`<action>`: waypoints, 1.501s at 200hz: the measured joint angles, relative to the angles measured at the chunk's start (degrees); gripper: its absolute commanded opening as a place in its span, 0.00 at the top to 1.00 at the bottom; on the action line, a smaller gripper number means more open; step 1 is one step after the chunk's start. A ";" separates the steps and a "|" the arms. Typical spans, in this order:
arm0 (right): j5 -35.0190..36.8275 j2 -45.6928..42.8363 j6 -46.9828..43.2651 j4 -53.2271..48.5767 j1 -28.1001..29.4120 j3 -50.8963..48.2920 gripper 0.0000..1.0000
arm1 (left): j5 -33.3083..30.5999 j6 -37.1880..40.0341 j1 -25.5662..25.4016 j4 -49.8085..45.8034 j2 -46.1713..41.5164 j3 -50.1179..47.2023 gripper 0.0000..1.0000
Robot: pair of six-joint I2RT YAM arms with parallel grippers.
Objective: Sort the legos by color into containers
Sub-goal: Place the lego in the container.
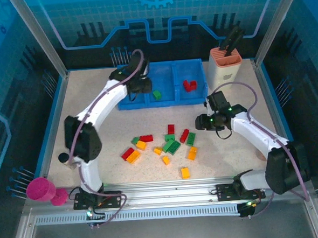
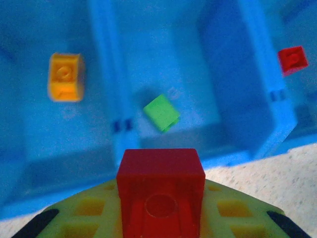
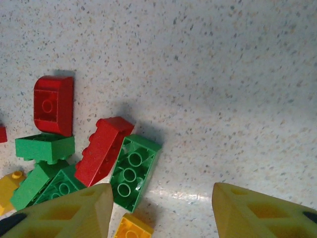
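Red brick (image 2: 160, 188) pinched in the left hand (image 1: 144, 87), right at the near wall of the blue tray (image 2: 104, 69)
Ahead of that hand: an orange brick (image 2: 65, 77) in the left bin, a green brick (image 2: 161, 113) in the middle one, another red piece (image 2: 292, 59) off to the right. Meanwhile the right hand (image 3: 161, 198) hangs open above the worktop (image 3: 223, 74), loose bricks (image 3: 104, 148) heaped just to its left.

Cluster of red, green and orange legos (image 3: 131, 173) at left on speckled table (image 3: 223, 74), right claw (image 3: 162, 191) agape nearby.
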 measured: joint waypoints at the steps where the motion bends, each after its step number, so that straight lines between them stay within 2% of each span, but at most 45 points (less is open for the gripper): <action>1: 0.00 -0.07 0.11 0.02 0.04 -0.11 0.44 | 0.00 0.09 -0.11 0.09 0.52 0.66 0.78; 34: 0.02 -1.75 4.17 1.31 2.05 -4.83 0.44 | 1.38 0.63 -2.84 -0.72 13.97 20.57 0.79; 55: 0.02 -1.90 5.66 1.79 2.19 -6.78 0.44 | 3.13 0.48 -4.22 1.20 18.56 26.32 0.79; 109: 0.02 -0.70 7.04 3.52 3.13 -7.30 0.44 | 8.85 -2.64 -5.55 9.42 24.65 26.91 0.78; 170: 0.02 1.55 7.04 4.15 3.63 -7.30 0.44 | 9.97 -2.84 -9.57 14.34 28.30 26.88 0.75; 221: -0.13 2.58 7.02 4.74 3.63 -7.37 0.43 | 9.57 -2.84 -12.92 15.63 30.34 26.91 0.73; 300: -1.95 0.37 6.58 2.34 3.96 -6.51 0.43 | 5.53 -4.39 -13.14 14.80 38.12 31.23 0.68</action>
